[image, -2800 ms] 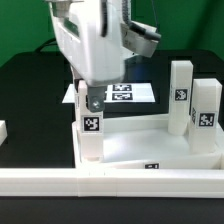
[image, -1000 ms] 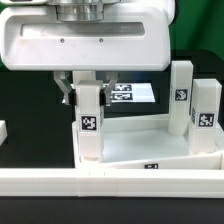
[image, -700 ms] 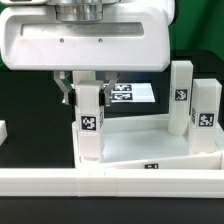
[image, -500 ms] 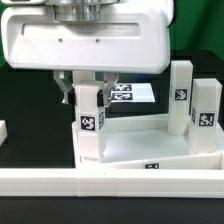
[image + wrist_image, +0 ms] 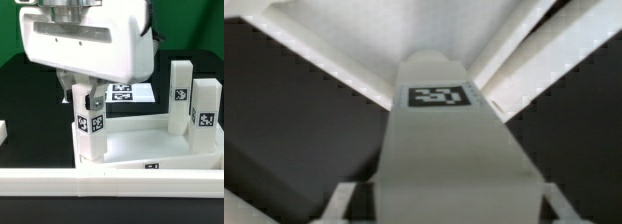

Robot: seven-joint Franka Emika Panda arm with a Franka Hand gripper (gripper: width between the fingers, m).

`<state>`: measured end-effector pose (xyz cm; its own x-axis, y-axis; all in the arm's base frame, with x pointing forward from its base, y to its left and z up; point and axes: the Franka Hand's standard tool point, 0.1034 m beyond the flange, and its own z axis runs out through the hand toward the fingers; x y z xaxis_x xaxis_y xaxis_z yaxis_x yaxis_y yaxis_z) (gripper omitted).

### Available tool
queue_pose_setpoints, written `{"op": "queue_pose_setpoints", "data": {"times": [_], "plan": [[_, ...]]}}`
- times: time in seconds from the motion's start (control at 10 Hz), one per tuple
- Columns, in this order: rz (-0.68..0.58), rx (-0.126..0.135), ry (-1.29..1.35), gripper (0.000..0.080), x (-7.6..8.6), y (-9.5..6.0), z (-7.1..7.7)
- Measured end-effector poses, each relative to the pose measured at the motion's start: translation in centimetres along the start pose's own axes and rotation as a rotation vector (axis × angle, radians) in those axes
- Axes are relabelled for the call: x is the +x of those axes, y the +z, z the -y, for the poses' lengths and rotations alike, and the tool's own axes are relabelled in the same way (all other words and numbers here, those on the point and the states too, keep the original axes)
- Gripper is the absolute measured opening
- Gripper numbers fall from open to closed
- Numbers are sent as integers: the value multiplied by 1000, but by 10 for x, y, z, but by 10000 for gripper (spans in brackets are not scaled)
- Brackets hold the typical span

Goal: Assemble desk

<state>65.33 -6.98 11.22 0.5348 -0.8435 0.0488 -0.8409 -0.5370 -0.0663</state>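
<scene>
The wrist view shows only a tagged white leg (image 5: 445,150) held between gripper fingers (image 5: 349,200). From the exterior view, that leg (image 5: 88,125) stands upright in the desk top's (image 5: 150,150) near corner on the black counter (image 5: 30,100). The gripper (image 5: 85,92) turns about its upright axis, pinching it. Two more legs (image 5: 181,95) stand at the exterior view's right.

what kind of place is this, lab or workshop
Most likely a robot lab test bench: a black table, white desk parts bearing square tags such as the leg in the gripper, and a marker board.
</scene>
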Motion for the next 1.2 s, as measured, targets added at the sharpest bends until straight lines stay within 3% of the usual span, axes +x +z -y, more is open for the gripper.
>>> {"op": "queue_pose_setpoints", "data": {"times": [0.4, 0.7, 0.8, 0.9, 1.0, 1.2], "plan": [[9, -8, 387, 290, 1, 1, -5], [22, -8, 536, 290, 2, 1, -7], [22, -8, 511, 404, 1, 1, -7], [27, -14, 449, 404, 0, 1, -7], [28, -14, 431, 589, -3, 2, -6], [28, -10, 208, 636, -7, 0, -2]]}}
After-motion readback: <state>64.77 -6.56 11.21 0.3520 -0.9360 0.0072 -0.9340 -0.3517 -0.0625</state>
